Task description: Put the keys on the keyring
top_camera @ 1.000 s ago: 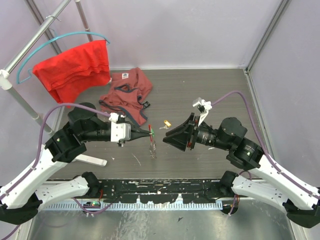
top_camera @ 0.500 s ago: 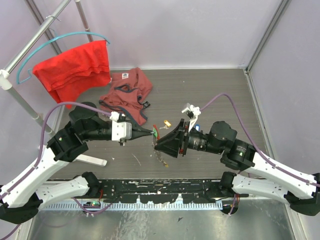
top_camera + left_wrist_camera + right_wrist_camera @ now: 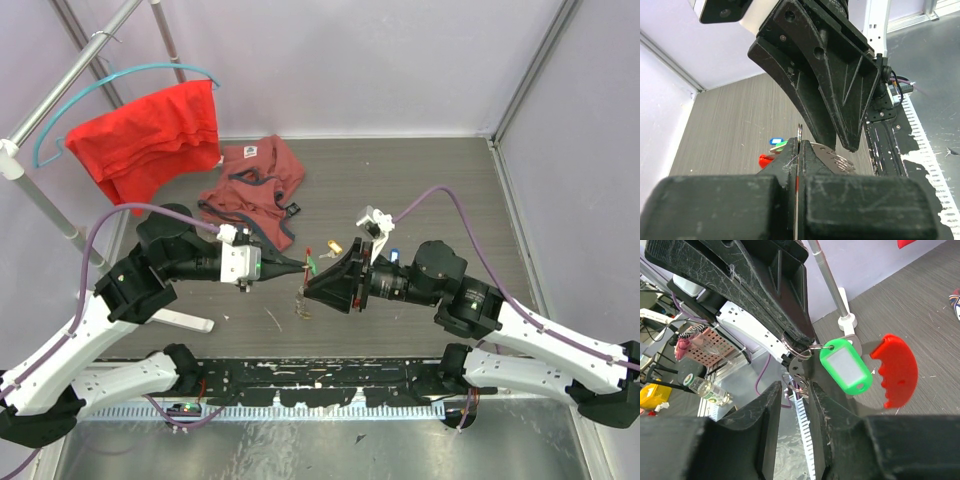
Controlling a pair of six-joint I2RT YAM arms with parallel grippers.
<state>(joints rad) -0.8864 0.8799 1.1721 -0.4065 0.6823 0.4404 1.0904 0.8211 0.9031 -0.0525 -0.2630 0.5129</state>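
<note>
Cloth: a bright red cloth (image 3: 150, 135) hangs at the far left; just right of it a dull red garment (image 3: 255, 185) lies crumpled on the grey wood-grain table (image 3: 440, 190).
Left gripper (image 3: 297, 266): black fingers pressed together on the thin silvery metal keyring (image 3: 799, 132), held above the table near its middle and pointing right.
Keyring: its edge stands upright between the left fingers, and the loop hangs just off their tips.
Green plastic tag with a white window (image 3: 845, 365): hangs from the keyring.
Red plastic tag with a toothed edge (image 3: 897, 371): just beside the green one, on its far side in the right wrist view.
Gold-headed key (image 3: 333, 246): flat on the table just beyond the two grippers, apart from the keyring.
Right gripper (image 3: 306, 287): its tips meet the left gripper's at the keyring. The jaws stand a narrow way apart with a small metal ring (image 3: 796, 382) between them; whether they pinch it cannot be told.
Small blue oval piece (image 3: 392, 254): beside the right wrist, too small to identify.
</note>
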